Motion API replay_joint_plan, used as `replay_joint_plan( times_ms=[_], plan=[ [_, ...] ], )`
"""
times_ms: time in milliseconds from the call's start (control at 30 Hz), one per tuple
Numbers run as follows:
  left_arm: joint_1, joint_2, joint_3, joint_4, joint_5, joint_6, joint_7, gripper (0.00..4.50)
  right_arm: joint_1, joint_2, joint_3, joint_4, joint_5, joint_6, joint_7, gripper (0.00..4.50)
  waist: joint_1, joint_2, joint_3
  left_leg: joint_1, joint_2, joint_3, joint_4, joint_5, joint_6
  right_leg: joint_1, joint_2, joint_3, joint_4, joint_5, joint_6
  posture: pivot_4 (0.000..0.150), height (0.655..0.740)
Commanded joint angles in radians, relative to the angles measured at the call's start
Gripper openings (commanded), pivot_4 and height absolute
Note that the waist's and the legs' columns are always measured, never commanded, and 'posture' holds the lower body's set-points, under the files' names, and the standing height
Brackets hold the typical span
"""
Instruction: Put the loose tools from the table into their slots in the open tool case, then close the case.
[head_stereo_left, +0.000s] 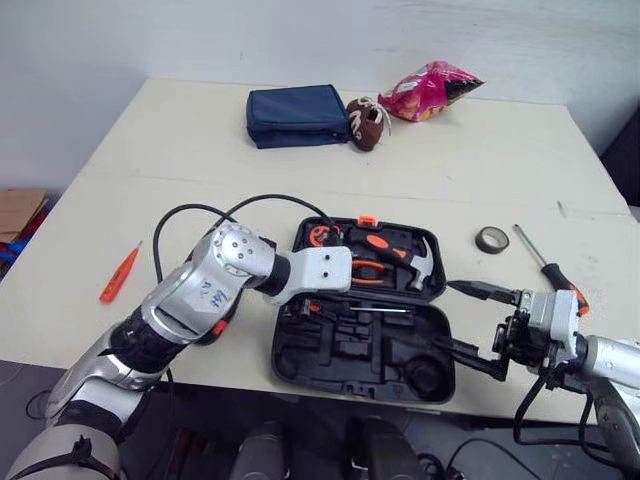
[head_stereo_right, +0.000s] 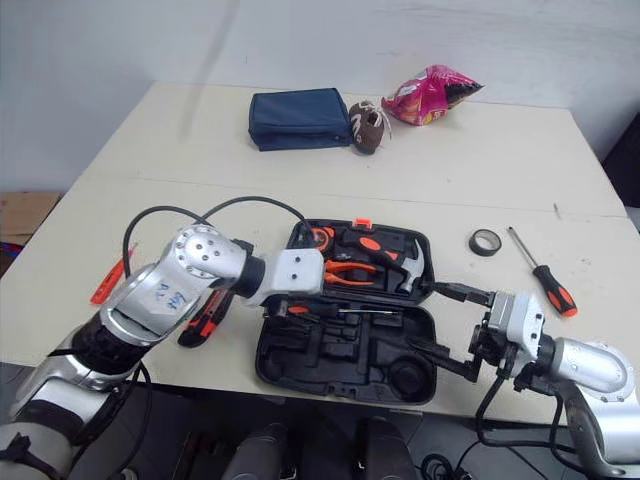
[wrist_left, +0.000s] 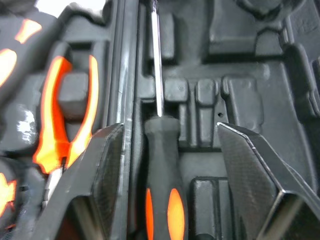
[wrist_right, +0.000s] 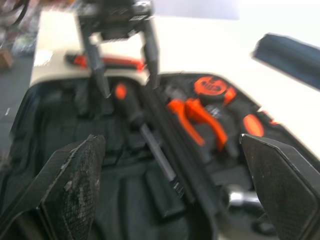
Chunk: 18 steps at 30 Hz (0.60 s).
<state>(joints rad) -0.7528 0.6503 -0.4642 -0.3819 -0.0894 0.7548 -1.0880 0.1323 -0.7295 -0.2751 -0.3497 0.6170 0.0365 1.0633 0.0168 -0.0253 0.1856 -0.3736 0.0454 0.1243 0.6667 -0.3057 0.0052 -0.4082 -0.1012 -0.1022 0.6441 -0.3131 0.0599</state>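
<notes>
The black tool case (head_stereo_left: 350, 352) lies open at the table's front edge, with a hammer (head_stereo_left: 422, 262) and orange pliers (head_stereo_left: 372, 272) in its far half. A black-and-orange screwdriver (wrist_left: 162, 170) lies in the near half, along the hinge. My left gripper (wrist_left: 169, 127) hangs open over it, one finger on each side of the handle and neither touching it. My right gripper (head_stereo_left: 472, 325) stands open just off the case's right side, holding nothing. Loose on the table are a small orange screwdriver (head_stereo_left: 119, 274) at the left, and a long screwdriver (head_stereo_left: 548, 265) and a tape roll (head_stereo_left: 491, 239) at the right.
A navy pouch (head_stereo_left: 297, 115), a brown football-shaped toy (head_stereo_left: 367, 123) and a pink snack bag (head_stereo_left: 428, 92) sit at the back of the table. A black-and-orange tool (head_stereo_right: 205, 315) lies under my left forearm. A black cable loops over that arm.
</notes>
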Motion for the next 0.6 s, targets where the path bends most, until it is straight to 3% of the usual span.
replay_joint_plan(
  times_ms=[33, 67, 167, 333, 600],
  plan=[
    [0.091, -0.04, 0.131, 0.037, -0.08, -0.172, 0.018, 3.02, -0.003, -0.019, -0.038, -0.055, 0.034, 0.04, -0.016, 4.5, 0.0, 0.0, 0.0, 0.0, 0.0, 0.0, 0.0, 0.0, 0.0, 0.0, 0.0, 0.0, 0.0, 0.0, 0.0, 0.15, 0.74],
    [0.118, -0.058, 0.162, 0.061, -0.098, -0.226, 0.023, 3.02, -0.002, -0.022, -0.041, -0.059, 0.034, 0.048, -0.017, 4.5, 0.002, 0.0, 0.0, 0.0, 0.0, 0.0, 0.0, 0.0, 0.0, 0.001, 0.0, 0.0, 0.0, 0.0, 0.0, 0.15, 0.74],
    [0.18, -0.082, 0.189, 0.148, -0.054, -0.467, 0.057, 2.25, 0.002, -0.024, -0.047, -0.071, 0.035, 0.072, -0.022, 4.5, 0.005, 0.0, 0.0, 0.0, 0.0, 0.0, 0.0, 0.0, 0.0, 0.001, 0.0, -0.001, -0.001, 0.0, 0.0, 0.15, 0.74],
    [0.232, -0.148, 0.204, 0.213, -0.106, -0.411, 0.091, 0.06, 0.009, -0.013, -0.05, -0.067, 0.021, 0.09, -0.038, 4.5, 0.007, 0.0, 0.0, 0.0, -0.001, 0.0, 0.0, -0.001, 0.001, 0.001, 0.0, -0.001, -0.001, 0.0, 0.0, 0.15, 0.74],
    [0.257, -0.196, 0.135, 0.28, -0.068, -0.42, 0.101, 0.06, 0.04, -0.002, -0.059, -0.011, -0.015, 0.053, -0.02, 4.5, 0.007, 0.0, 0.0, 0.0, 0.0, 0.0, 0.0, -0.001, 0.001, 0.001, 0.001, -0.001, -0.001, 0.0, 0.0, 0.15, 0.74]
  ],
)
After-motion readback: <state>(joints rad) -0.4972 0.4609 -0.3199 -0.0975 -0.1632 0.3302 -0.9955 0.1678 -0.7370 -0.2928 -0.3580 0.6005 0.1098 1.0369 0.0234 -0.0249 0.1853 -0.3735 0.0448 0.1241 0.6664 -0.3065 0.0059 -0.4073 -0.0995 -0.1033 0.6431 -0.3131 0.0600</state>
